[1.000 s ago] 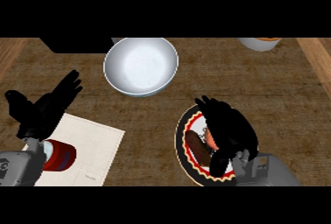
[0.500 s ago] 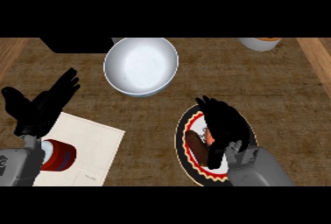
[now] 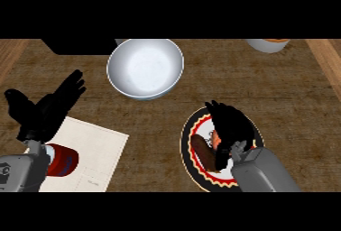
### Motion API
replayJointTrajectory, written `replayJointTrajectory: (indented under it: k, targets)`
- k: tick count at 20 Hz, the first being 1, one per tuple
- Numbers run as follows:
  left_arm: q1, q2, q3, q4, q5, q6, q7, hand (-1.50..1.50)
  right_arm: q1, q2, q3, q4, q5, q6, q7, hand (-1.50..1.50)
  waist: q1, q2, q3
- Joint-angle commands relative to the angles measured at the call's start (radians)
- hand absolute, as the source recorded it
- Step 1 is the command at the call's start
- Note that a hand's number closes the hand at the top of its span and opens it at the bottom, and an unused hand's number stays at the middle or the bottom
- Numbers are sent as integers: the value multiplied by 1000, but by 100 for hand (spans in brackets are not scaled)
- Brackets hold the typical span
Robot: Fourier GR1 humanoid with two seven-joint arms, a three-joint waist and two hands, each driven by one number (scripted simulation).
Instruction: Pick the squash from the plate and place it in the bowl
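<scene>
A brown squash (image 3: 202, 151) lies on the left part of a round plate (image 3: 188, 135) with a dark patterned rim, at the lower right of the counter. My right hand (image 3: 231, 125) hovers over the plate's middle, fingers stretched forward and relaxed, thumb bent down beside the squash's right side. It hides much of the plate and part of the squash. A white bowl (image 3: 145, 67) stands farther back and to the left, with nothing in it. At the left edge my left hand (image 3: 45, 110) rests open, fingers up.
A red can (image 3: 64, 160) stands on a white mat (image 3: 96, 149) at the lower left, by my left forearm. A dark box (image 3: 80, 45) sits at the back left, a white cup (image 3: 266, 44) at the back right. Wooden strips border both sides.
My right hand has moved slightly forward and lower over the plate, its thumb closer to the squash. The left hand has barely shifted.
</scene>
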Motion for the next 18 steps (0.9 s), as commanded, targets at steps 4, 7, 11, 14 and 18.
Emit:
replayJointTrajectory:
  k: [4, 7, 11, 14, 18]
  targets:
    - [-44, 23, 69, 44, 19, -51, 24, 0, 59, -18, -21, 71, 61, -49, -104, -150, -3, 0, 0]
    - [51, -47, -3, -41, -48, -8, -25, 0, -7, -42, -84, 231, 78, -124, -199, -150, 3, 1, 0]
    - [1, 15, 74, -25, 24, -87, 40, 0, -52, 51, -83, 297, 119, -138, -164, -150, 4, 1, 0]
    - [-25, 1, 81, -28, 6, -70, 59, 0, 17, 34, -88, 216, 117, -94, -173, -150, -1, 0, 0]
    - [3, -42, 50, 7, -57, -51, -18, 0, -67, 31, -137, 383, 137, -152, -267, 150, 1, 1, 0]
